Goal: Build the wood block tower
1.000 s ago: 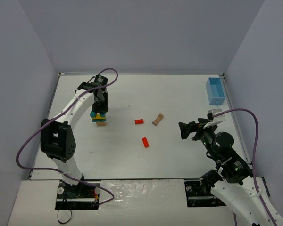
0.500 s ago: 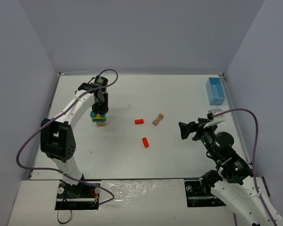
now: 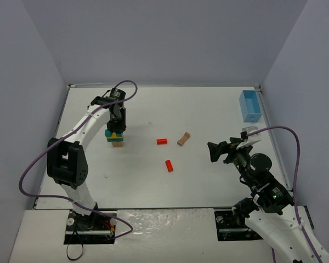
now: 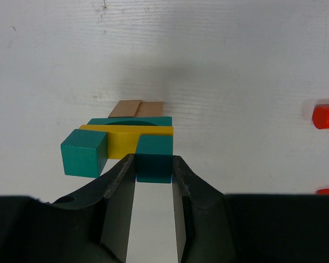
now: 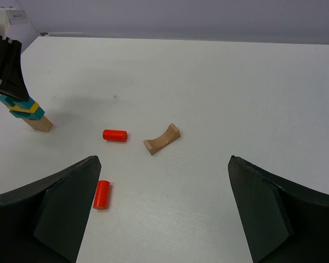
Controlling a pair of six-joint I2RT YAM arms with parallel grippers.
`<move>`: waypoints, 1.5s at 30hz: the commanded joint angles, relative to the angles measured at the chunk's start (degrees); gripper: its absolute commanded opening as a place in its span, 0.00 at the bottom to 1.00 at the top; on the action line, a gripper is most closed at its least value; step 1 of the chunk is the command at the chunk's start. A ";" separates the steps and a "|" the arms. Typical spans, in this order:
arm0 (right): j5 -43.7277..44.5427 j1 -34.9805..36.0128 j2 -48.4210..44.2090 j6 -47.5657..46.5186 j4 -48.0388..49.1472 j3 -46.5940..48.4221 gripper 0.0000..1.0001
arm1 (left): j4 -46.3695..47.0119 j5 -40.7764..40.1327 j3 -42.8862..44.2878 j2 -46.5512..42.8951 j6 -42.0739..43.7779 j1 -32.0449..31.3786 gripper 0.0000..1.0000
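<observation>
The wood block tower (image 3: 116, 138) stands at the left of the table: a tan base (image 4: 136, 108), a teal piece (image 4: 153, 121) and a yellow block (image 4: 126, 141). On the yellow block sit two teal cubes side by side. My left gripper (image 4: 153, 160) is shut on the right teal cube (image 4: 154, 156); the left teal cube (image 4: 85, 152) stands free beside it. Two red cylinders (image 3: 162, 141) (image 3: 169, 165) lie on the table right of the tower. My right gripper (image 5: 163, 160) hovers open and empty, well off to the right, facing them.
A tan arch block (image 3: 183, 138) lies just right of the upper red cylinder. A light-blue bin (image 3: 249, 105) stands at the far right edge. Grey walls close in the table on three sides.
</observation>
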 commanded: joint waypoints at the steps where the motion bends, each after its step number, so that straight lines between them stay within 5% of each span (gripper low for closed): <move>1: -0.62 0.04 1.51 0.00 4.78 0.15 1.00 | 1.29 -0.88 0.91 -0.89 -0.60 -0.45 0.00; 11: -0.71 0.04 1.39 0.07 4.80 0.06 1.00 | 1.26 -1.36 0.91 -0.93 -0.78 -0.45 0.11; 15: -0.71 0.04 1.48 -0.02 4.80 0.06 1.00 | 1.18 -1.25 0.83 -1.02 -0.78 -0.45 0.25; 30: -0.79 0.04 1.55 0.07 4.80 0.06 1.00 | 1.09 -1.43 0.74 -1.19 -0.96 -0.89 0.37; 45: 1.99 0.04 4.45 1.32 4.63 0.37 1.00 | 0.91 -3.02 1.93 -4.59 -1.02 -1.83 0.38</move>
